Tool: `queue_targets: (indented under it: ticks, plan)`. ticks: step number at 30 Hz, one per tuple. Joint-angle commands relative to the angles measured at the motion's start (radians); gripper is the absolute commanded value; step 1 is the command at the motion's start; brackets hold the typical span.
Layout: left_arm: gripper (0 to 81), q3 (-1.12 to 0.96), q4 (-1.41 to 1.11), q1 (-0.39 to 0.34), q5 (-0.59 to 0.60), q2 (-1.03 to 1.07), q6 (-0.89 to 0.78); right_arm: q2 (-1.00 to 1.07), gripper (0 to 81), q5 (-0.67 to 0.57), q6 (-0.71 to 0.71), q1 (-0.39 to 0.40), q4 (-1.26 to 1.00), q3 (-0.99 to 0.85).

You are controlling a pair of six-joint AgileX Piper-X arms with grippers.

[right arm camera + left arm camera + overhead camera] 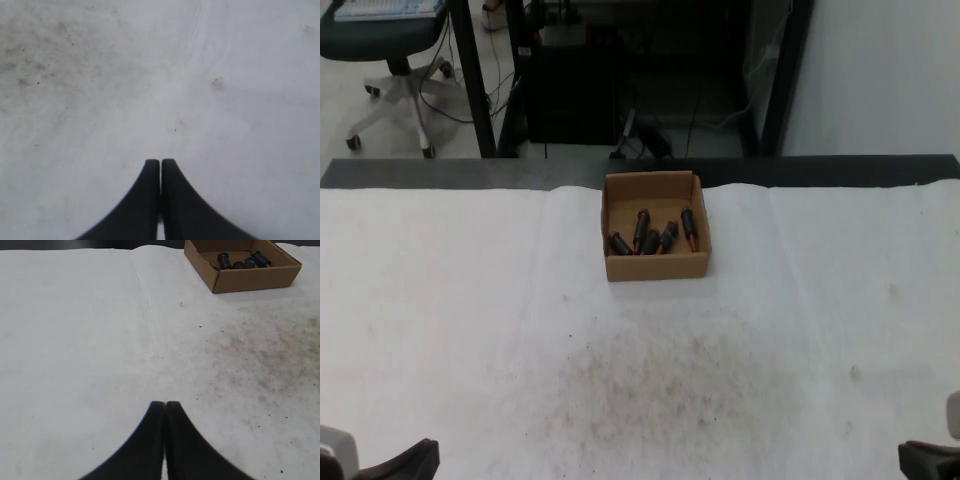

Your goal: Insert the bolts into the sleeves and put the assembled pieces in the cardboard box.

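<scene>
From the high view, the cardboard box [655,268] sits at twelve o'clock on the white-covered counter [470,330]. It holds what look like five assembled pieces [642,228], though they are too dark and small to count surely. The left arm [395,462] rests at seven o'clock and the right arm [928,462] at five.

In the left wrist view, the left pincer [165,407] has its fingertips pressed together, well apart from the box [250,282] and its pieces [223,260].

In the right wrist view, the right pincer [160,165] is likewise closed on nothing, above stained cloth.

The work looks finished. The likely risk is an arm sweeping toward twelve o'clock and nudging the light box, spilling pieces.
</scene>
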Motion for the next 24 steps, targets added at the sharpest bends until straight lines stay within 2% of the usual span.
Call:
queue_targets:
  ticks: [1, 17, 24]
  plan:
    - [0.2, -0.01, -0.005, -0.001, -0.009, -0.009, -0.009, -0.007, 0.8, 0.001, -0.008, -0.003, -0.03, 0.012]
    - [0.2, -0.01, -0.004, -0.001, -0.009, -0.009, -0.009, -0.007, 0.8, 0.001, -0.008, -0.003, -0.056, 0.012]
    - [0.2, -0.01, -0.004, -0.001, -0.009, -0.009, -0.009, -0.035, 0.8, 0.001, -0.008, -0.003, -0.157, 0.104]
